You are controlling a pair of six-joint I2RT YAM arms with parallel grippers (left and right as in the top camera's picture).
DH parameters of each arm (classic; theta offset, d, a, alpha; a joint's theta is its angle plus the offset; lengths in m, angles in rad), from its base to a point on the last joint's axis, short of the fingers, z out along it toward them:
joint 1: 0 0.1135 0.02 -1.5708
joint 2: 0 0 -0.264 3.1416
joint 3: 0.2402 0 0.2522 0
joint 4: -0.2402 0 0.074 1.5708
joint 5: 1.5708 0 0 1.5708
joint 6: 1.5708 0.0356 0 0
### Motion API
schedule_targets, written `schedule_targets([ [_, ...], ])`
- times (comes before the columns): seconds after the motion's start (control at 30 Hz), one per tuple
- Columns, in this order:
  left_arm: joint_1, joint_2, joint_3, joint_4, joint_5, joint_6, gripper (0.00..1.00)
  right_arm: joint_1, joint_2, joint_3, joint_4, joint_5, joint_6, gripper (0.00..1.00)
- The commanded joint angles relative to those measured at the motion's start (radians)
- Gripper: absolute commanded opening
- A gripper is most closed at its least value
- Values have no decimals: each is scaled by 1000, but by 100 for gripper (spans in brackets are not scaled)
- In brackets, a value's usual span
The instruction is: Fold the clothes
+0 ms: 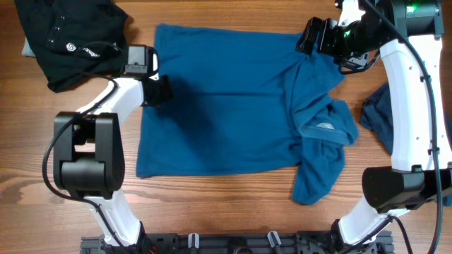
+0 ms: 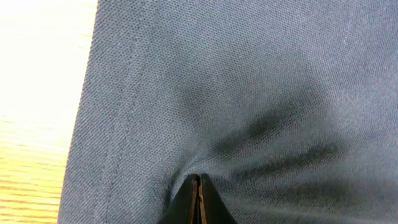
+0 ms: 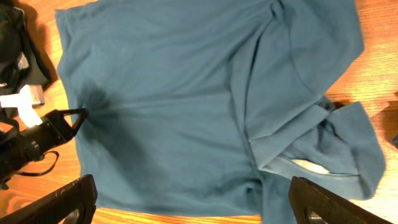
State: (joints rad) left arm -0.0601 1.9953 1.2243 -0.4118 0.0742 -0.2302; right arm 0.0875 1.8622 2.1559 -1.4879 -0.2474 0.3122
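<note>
A mid-blue T-shirt [image 1: 226, 99] lies spread on the wooden table, its right part bunched and folded over near the collar label [image 1: 325, 127]. My left gripper [image 1: 161, 90] is at the shirt's left edge. In the left wrist view its jaws [image 2: 198, 186] are shut, with the fabric [image 2: 249, 93] puckering in creases around the tip. My right gripper [image 1: 308, 37] hangs above the shirt's far right corner, open wide; its fingers [image 3: 62, 202] frame the shirt [image 3: 186, 93] with nothing between them. A darker blue garment [image 1: 381, 116] lies at the right edge.
A black garment [image 1: 70, 39] is heaped at the far left corner, close behind my left arm. Bare wood [image 1: 226, 204] shows along the near side of the shirt. The right arm's white links [image 1: 413, 106] stretch over the darker garment.
</note>
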Motion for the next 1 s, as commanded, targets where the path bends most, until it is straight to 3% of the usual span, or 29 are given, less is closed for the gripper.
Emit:
schedule_targets([
  [0.0, 24, 10, -14, -16, 3, -5, 15, 5, -28, 2, 1, -16, -18, 100],
  [0.1, 17, -15, -14, -24, 67, -6, 24, 5, -28, 2, -3, -16, -17, 99],
  [0.43, -29, -227, -14, -204, 145, -16, 32, 6, -28, 2, -47, -7, -14, 100],
  [0.5, -35, -245, -14, -241, 142, -30, 41, 16, -28, 2, -75, 40, -13, 100],
  [0.57, -40, -253, -14, -277, 143, -51, 68, 36, -28, 2, -115, 125, 12, 99],
  [0.6, -41, -255, -14, -293, 143, -60, 70, 53, -28, 0, -121, 171, 28, 99],
  [0.87, -47, -317, -14, -396, 165, -69, 70, 239, -62, -5, -121, 304, 100, 100],
  [0.97, -59, -396, -14, -506, 174, -71, 70, 306, -85, -5, -121, 304, 128, 100],
])
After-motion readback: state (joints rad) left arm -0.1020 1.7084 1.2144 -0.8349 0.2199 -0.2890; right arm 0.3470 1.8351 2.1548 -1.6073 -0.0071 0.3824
